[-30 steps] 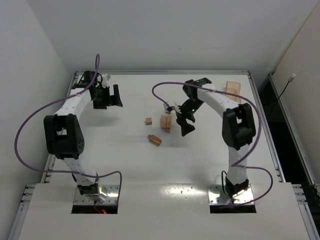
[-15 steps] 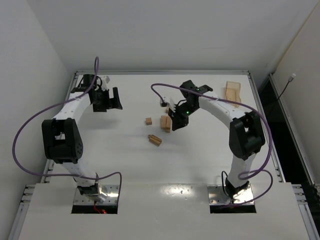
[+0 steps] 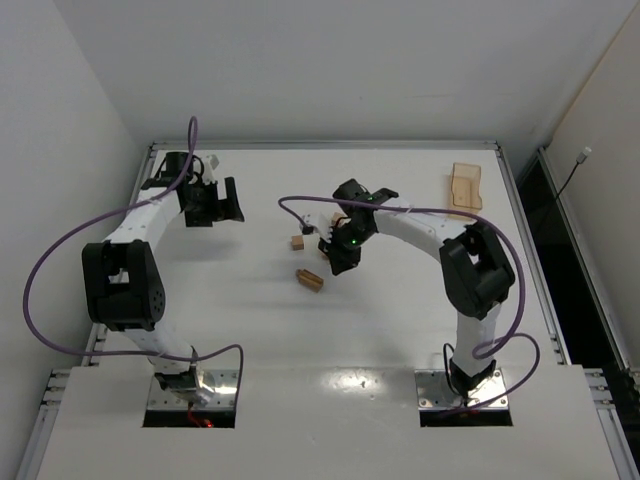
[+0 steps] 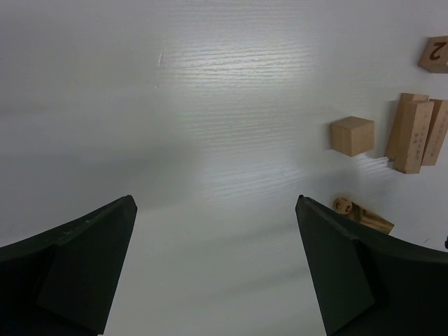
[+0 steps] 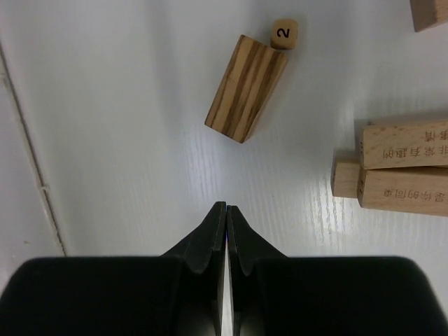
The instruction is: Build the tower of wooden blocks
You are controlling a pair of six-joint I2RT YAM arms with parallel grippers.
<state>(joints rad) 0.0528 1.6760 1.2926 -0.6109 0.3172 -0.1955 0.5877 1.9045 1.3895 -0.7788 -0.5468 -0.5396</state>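
Observation:
The wood block tower's pieces lie loose on the white table. Two printed bars (image 5: 406, 168) lie stacked side by side, right of my right gripper (image 5: 226, 205), which is shut on nothing. A striped bar (image 5: 246, 87) with a small numbered die (image 5: 284, 33) at its far end lies just ahead of those fingertips. From above, the right gripper (image 3: 330, 266) hangs over the stack and hides most of it, between a cube (image 3: 297, 241) and the striped bar (image 3: 310, 280). My left gripper (image 3: 222, 212) stands open and empty, well left of the blocks. Its wrist view shows the cube (image 4: 353, 135) and bars (image 4: 416, 133).
A flat light-wood tray (image 3: 465, 185) lies at the back right of the table. Another numbered block (image 4: 436, 54) sits beyond the bars. Purple cables loop from both arms. Raised rails edge the table on the left and right.
The right arm has swung left and forward over the stack, toward the striped bar. Its jaws have gone from open to shut with nothing between them. The left arm has barely shifted.

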